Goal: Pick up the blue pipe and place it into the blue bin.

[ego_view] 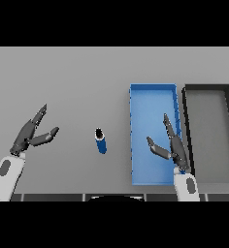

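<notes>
Pipe: blue pipe (pixel 101 141) stands upright on the tabletop (pixel 77 82), dark open end up, between my hands and just left of the blue bin (pixel 152 92). Dark bin (pixel 208 89) beside that. Left hand (pixel 30 134) well apart from it, fingers spread, holding nothing. Right hand (pixel 173 145) over the blue bin, fingers likewise spread and empty. Judgement: short, rigid, probably light, smooth-walled, so liable to tip or slip. Best taken round mid-body, thumb opposing fingers.

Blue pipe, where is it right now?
In the head view the blue pipe stands on the grey table, just left of the blue bin, between the left hand and right hand.
</notes>
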Available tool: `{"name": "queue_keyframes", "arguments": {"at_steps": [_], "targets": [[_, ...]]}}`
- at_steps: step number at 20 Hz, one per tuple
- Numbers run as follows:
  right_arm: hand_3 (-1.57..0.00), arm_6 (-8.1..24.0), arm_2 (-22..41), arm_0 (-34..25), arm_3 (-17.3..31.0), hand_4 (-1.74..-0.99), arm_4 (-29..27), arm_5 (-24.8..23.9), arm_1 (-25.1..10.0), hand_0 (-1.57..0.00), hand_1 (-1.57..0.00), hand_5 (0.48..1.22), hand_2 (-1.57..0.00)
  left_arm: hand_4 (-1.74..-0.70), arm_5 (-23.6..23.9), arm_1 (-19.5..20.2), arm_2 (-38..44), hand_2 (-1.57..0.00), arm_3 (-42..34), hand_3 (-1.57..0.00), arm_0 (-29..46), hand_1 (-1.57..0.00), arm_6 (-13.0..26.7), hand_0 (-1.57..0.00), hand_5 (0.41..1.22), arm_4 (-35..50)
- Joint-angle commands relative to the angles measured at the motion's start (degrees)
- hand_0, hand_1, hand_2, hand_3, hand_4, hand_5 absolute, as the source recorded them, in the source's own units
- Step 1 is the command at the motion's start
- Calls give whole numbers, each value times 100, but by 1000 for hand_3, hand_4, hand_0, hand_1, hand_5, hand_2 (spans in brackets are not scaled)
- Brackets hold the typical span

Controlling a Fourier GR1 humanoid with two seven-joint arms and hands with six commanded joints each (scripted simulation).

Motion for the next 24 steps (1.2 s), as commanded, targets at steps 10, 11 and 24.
{"name": "queue_keyframes", "arguments": {"at_steps": [10,11,24], "targets": [[1,102,57,-55,15,-1205,171,-45,-54,1,1,611,1,-1124,-942,177,-658,1,-880,1,396,1,-50,1,514,138],[1,115,66,-84,1,-1208,168,-46,-38,1,1,611,1,-1141,-961,105,-810,1,-977,1,439,1,14,1,503,53],[1,58,83,156,-205,-1223,146,-55,-2,1,1,618,1,-1191,-685,-1346,-1719,1,-209,1,-109,1,273,1,467,-873]]}}
